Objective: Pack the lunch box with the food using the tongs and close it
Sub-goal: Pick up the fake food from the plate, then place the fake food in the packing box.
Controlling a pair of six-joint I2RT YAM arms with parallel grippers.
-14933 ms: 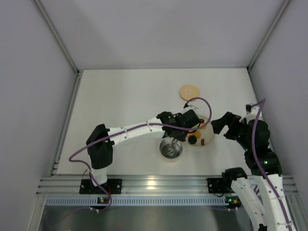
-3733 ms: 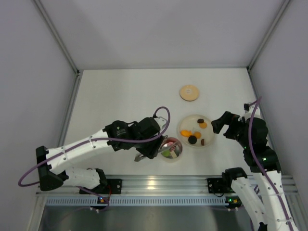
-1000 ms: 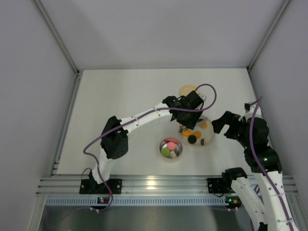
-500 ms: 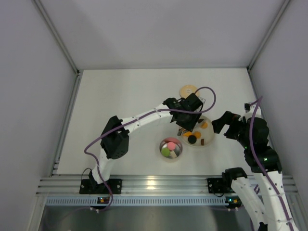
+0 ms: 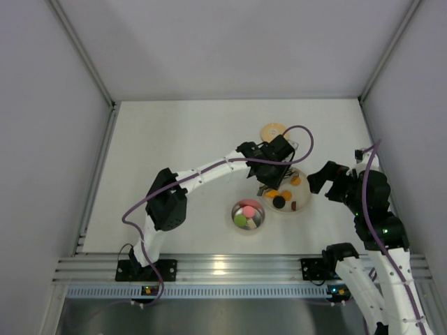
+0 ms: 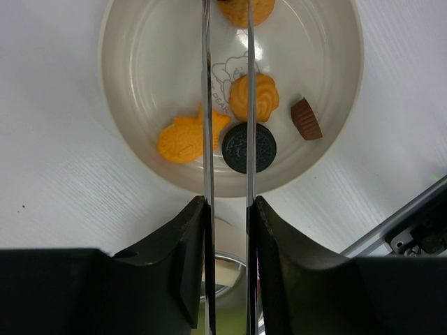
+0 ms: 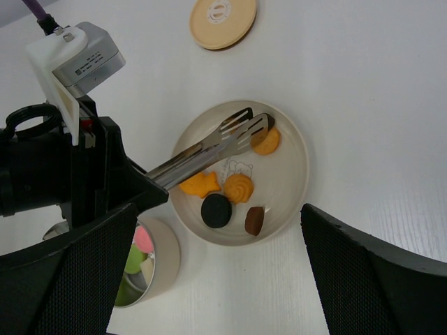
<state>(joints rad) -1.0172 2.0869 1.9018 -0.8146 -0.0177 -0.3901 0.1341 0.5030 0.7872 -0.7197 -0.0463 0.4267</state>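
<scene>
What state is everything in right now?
lunch box, open, partly filled with food.
lid, off, flat on the table.
tongs, squeezed narrow, tips at an orange piece.
plate, holding six pieces.
left gripper, shut on the tongs.
right gripper, open, empty.

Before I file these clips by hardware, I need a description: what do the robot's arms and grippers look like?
Both the left arm and the right arm are white segmented links with black joint housings, each trailing a looping purple cable. The left gripper and right gripper have broad matte-black fingers. Green lights glow on the right arm.
</scene>
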